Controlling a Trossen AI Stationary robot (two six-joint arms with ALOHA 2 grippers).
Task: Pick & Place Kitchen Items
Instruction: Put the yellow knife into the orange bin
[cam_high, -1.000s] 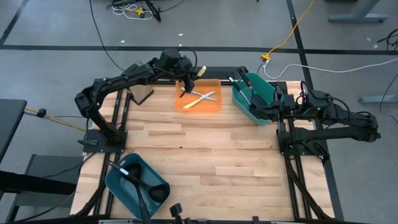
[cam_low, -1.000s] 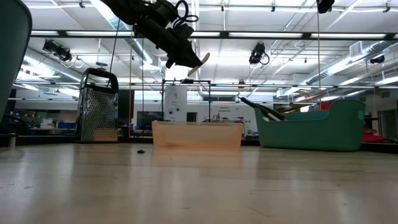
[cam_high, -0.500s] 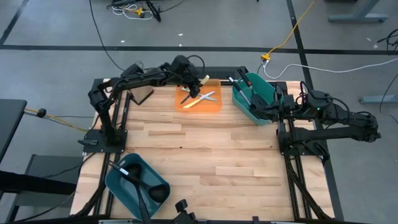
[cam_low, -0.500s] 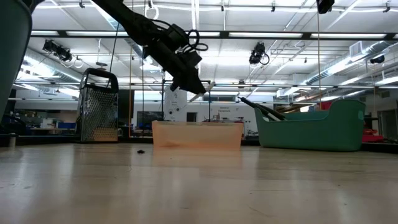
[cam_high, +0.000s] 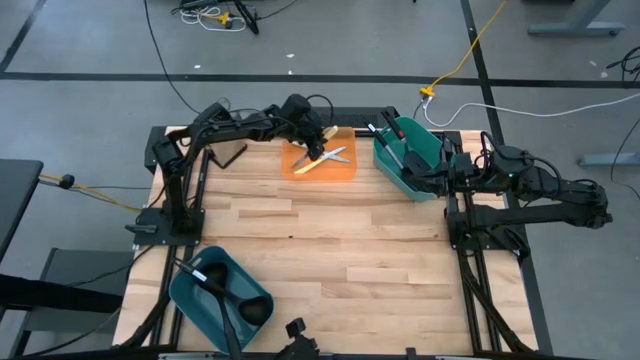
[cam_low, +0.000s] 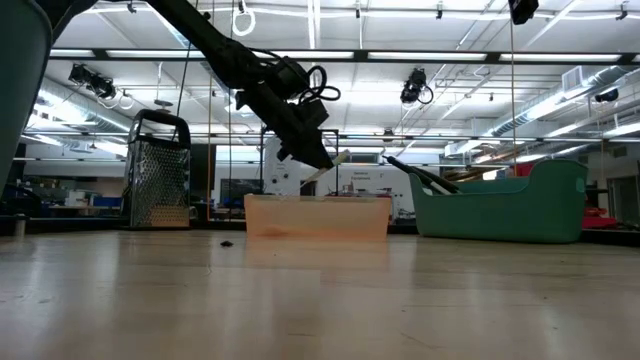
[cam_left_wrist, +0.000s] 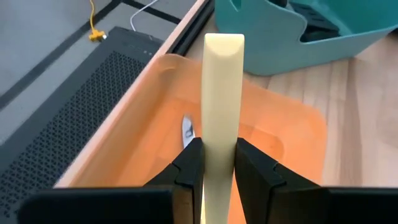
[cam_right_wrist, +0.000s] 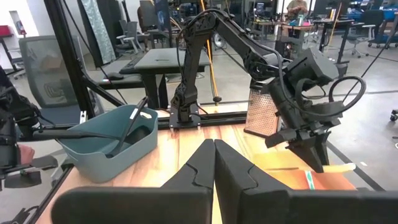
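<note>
My left gripper (cam_high: 314, 141) is shut on a pale yellow-handled utensil (cam_left_wrist: 222, 87) just above the flat orange tray (cam_high: 340, 172) at the table's far side. It also shows in the low view (cam_low: 318, 158), with the pale handle end (cam_low: 342, 157) sticking out over the tray (cam_low: 317, 216). Silver cutlery and a yellow-handled piece (cam_high: 326, 158) lie in the tray. My right gripper (cam_right_wrist: 213, 163) is shut and empty, beside the teal bin (cam_high: 412, 156) at the far right. My left gripper pinches the pale yellow handle (cam_left_wrist: 219, 148) between its two fingers (cam_left_wrist: 188, 163). The handle lies along the fingers and its free end (cam_left_wrist: 224, 45) sticks out well past the fingertips. The fingers slant down over the tray. The handle is clear of the tray floor.
A metal grater (cam_high: 229, 152) stands at the far left of the table. A second teal bin (cam_high: 196, 293) with two black ladles sits at the near left corner. The far-right teal bin holds black utensils (cam_high: 388, 143). Bare wood lies across the table's middle.
My left gripper has gone down toward the orange tray and a little toward the table's right edge, carrying the pale yellow-handled utensil. It has stayed shut on it. The handle now points lower, close over the tray.
</note>
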